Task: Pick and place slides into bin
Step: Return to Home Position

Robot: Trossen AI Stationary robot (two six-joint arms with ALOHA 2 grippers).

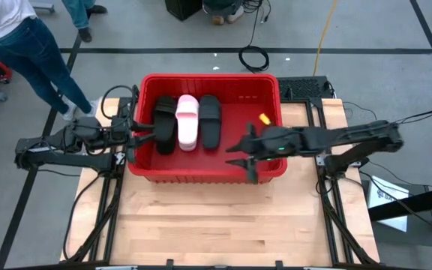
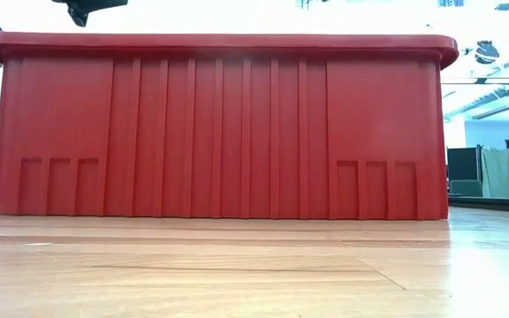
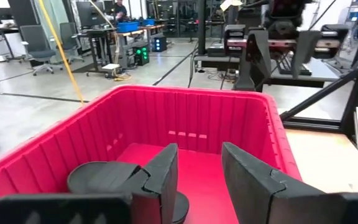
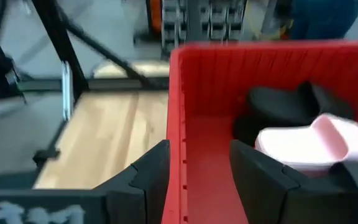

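Observation:
The red bin (image 1: 208,77) stands on the far half of the wooden table; the low view shows its ribbed near wall (image 2: 219,132). Three slides lie side by side on its floor: a black one (image 1: 165,124), a pale pink one (image 1: 187,120) and another black one (image 1: 211,120). My left gripper (image 1: 150,135) hovers open just inside the bin's left wall, above the leftmost black slide (image 3: 104,177), with nothing between its fingers (image 3: 197,155). My right gripper (image 1: 240,161) hangs open over the bin's near right part, above the near rim (image 4: 176,124), with the pink slide (image 4: 316,146) ahead of it.
A small orange thing (image 1: 264,118) on my right gripper shows over the bin's far right part. Bare wooden tabletop (image 1: 216,225) stretches from the bin to the near edge. A person in jeans (image 1: 28,52) stands beyond the table's far left corner.

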